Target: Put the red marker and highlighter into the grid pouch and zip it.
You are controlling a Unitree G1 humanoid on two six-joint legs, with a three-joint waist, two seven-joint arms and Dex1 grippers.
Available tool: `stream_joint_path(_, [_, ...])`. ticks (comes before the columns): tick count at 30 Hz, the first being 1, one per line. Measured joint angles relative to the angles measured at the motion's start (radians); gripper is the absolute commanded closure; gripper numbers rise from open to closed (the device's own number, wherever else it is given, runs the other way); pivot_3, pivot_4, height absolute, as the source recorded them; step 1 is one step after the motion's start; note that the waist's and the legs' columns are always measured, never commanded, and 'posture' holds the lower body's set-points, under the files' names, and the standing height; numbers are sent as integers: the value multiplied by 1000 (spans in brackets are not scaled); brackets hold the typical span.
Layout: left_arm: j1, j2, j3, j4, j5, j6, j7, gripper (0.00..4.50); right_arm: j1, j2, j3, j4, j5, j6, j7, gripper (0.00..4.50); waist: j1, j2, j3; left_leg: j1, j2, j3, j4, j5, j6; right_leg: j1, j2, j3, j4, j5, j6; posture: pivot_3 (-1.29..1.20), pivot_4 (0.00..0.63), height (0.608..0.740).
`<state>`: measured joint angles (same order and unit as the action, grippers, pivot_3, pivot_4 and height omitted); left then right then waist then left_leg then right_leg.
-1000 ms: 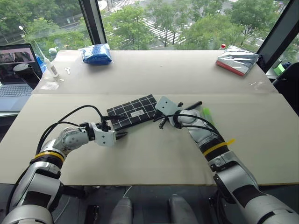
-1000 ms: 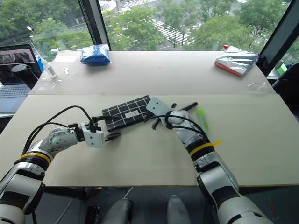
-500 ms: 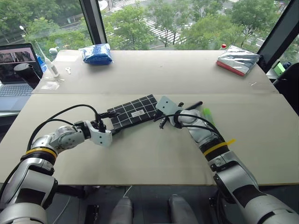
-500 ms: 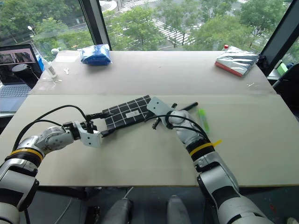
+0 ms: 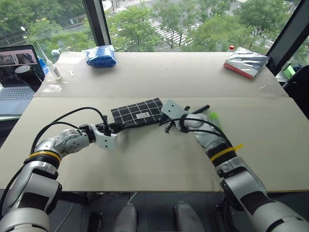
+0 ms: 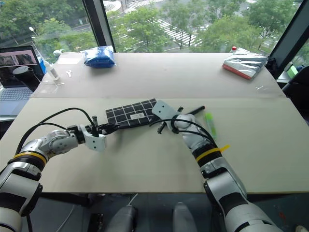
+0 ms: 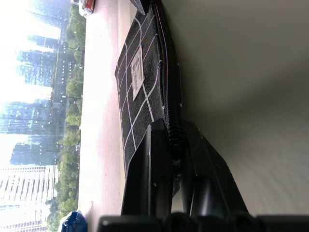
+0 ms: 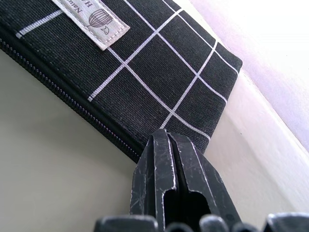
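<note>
Left wrist view: left gripper point(image 7: 175, 145) is clamped on the pouch's point(image 5: 136, 112) zipper edge.
Right gripper point(image 8: 173, 145): fingers pressed together, pinching the pouch's opposite corner.
Around: highlighter point(image 5: 214, 118) and marker point(image 5: 199, 109) lie beside the right wrist; blue bag point(image 5: 100, 55) and silver packet point(image 5: 245, 62) sit far back on the table point(image 5: 159, 159).
Pouch: zipper edge raised off the table, between both grippers.

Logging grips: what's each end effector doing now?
Left end effector: shut on the grid pouch, at its zipper edge.
Right end effector: shut on the grid pouch's corner.
</note>
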<state>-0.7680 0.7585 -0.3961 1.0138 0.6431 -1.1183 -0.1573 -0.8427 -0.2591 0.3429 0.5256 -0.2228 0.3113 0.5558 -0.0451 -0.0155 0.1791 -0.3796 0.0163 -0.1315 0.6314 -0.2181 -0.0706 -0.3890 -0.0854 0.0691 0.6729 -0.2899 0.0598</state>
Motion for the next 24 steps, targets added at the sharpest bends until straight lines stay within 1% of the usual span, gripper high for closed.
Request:
stream_joint_path(7, [0,0,0,0,-20,-13,-37,4449,-1,0,-1,1,0,-1,0,4500,-1,0,0,0,0,0,0,0,0,0,0,0,0,0,0,0,150,740])
stream_joint_path(9, [1,-2,3,4,-56,-14,-83,4500,0,0,-2,2,1,-6,5,3903,-1,0,0,0,0,0,0,0,0,0,0,0,0,0,0,0,150,740])
stream_joint_path(10, [1,-4,6,6,-72,-12,-104,4500,0,0,-4,1,2,-8,9,3787,-2,0,0,0,0,0,-1,0,0,0,0,0,0,0,0,0,150,740])
stream_joint_path(11, [2,-7,9,9,-95,-9,-129,4500,1,-5,-7,-5,9,-9,18,3463,-2,0,0,0,0,0,-1,0,0,0,0,0,-1,0,0,0,150,740])
stream_joint_path(12, [3,-9,15,11,-117,-3,-152,4500,4,-6,-19,-15,17,-5,35,3043,-2,0,0,0,0,0,-1,0,0,0,0,0,-1,0,0,0,150,740])
stream_joint_path(14, [12,-12,29,12,-157,10,-188,4500,12,-5,-44,-35,45,18,59,2500,-4,0,0,0,0,0,-2,0,0,-1,0,0,-1,1,-2,0,150,740])
stream_joint_path(15, [19,-13,37,14,-175,14,-199,4500,16,-1,-52,-42,53,28,66,2071,-5,0,0,0,0,0,-3,0,0,-1,0,0,-2,1,-2,0,150,740])
stream_joint_path(18, [43,-28,76,14,-248,57,-240,4500,37,30,-114,-93,153,132,127,1069,-12,0,0,-1,0,0,-3,0,0,-2,0,0,-1,1,-3,0,150,740])
stream_joint_path(19, [53,-32,89,8,-266,71,-249,4500,38,46,-141,-113,200,185,147,1069,-14,1,0,-2,0,0,-3,0,0,-2,0,0,-1,2,-3,0,150,740])
stream_joint_path(21, [86,-51,133,-19,-335,123,-272,4500,39,56,-208,-224,341,323,221,1069,-14,4,2,-6,0,-1,-3,2,-2,-5,-1,0,-1,2,-3,0,150,740])
stream_joint_path(22, [109,-60,156,-44,-374,161,-288,4500,37,46,-236,-301,405,380,254,1069,-13,4,2,-7,-1,-2,-3,2,-1,-5,-1,0,-1,2,-3,0,150,740])
stream_joint_path(24, [138,-74,187,-77,-420,212,-302,4500,32,15,-267,-385,461,428,282,1069,-11,4,2,-7,-1,-2,-3,2,-1,-5,-1,-1,-1,2,-3,0,150,740])
